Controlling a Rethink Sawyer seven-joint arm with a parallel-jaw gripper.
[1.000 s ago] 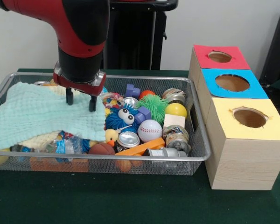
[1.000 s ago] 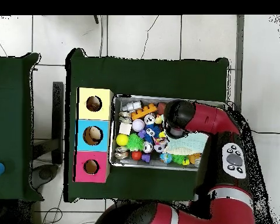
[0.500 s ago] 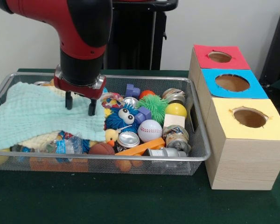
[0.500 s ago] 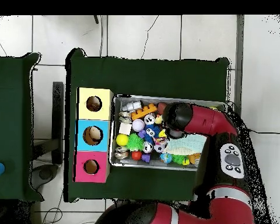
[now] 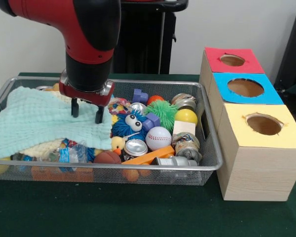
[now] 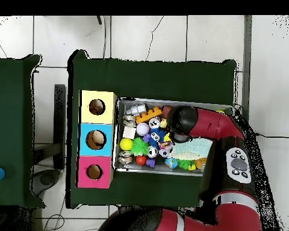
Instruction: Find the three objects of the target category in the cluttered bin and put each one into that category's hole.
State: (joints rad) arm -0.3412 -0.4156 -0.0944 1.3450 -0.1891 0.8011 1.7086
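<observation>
The wire mesh bin [image 5: 138, 166] is full of toys and cans; it also shows in the overhead view [image 6: 116, 157]. A mint-green waffle cloth [image 5: 39, 121] lies spread over its left half and shows in the overhead view [image 6: 192, 147]. A cream waffle cloth [image 5: 42, 147] peeks out under it. A bit of a multicoloured toy [image 5: 119, 105] shows beside my gripper. My gripper [image 5: 87, 112] is open and empty, with its tips at the mint cloth's right edge. The yellow-topped box's hole [image 5: 264, 124] is at the right, also seen from overhead [image 6: 97, 107].
A fuzzy blue toy with eyes [image 5: 130, 124], a baseball [image 5: 158, 138], a green spiky ball [image 5: 163, 111], a yellow ball [image 5: 186, 117], an orange block [image 5: 148, 157] and cans fill the bin's right half. The blue-topped box [image 5: 245, 88] and red-topped box [image 5: 232, 60] stand behind the yellow one.
My gripper has moved a little to the right and slightly lower over the mint cloth's right edge. It stays open. The cloths have not moved.
</observation>
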